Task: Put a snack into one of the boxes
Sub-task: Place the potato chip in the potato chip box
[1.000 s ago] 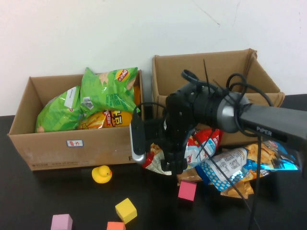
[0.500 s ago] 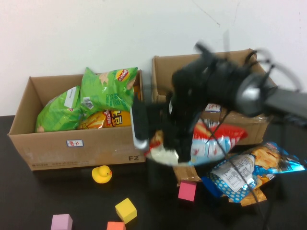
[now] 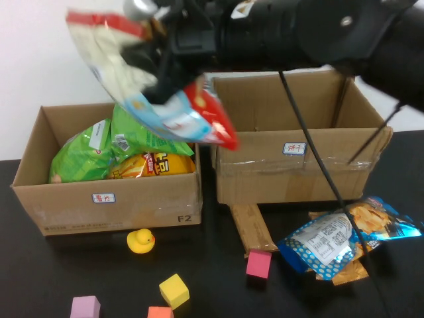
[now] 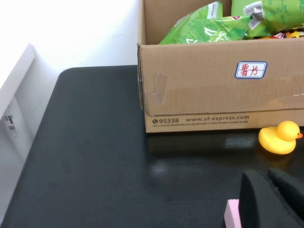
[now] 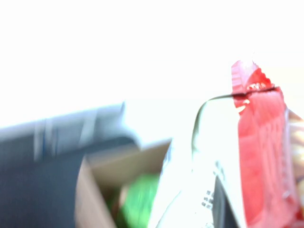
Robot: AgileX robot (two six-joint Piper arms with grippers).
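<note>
Two cardboard boxes are standing side by side on the black surface (image 3: 79,271) in the high view. The right end effector (image 3: 154,56) is pinching a red, white and blue snack bag (image 3: 149,89) high above the left box (image 3: 106,199), which is holding green and yellow bags. The right box (image 3: 298,169) is showing no contents. Another blue snack bag (image 3: 334,242) is lying on the surface in front of it, near a yellow duck (image 3: 140,240) and coloured blocks.

Seen from the left wrist, the left end effector (image 4: 273,199) is hovering low near the duck (image 4: 279,137); it is closed.

Seen from the right wrist, the bag (image 5: 247,156) is looking crinkled, with a red sealed edge.
</note>
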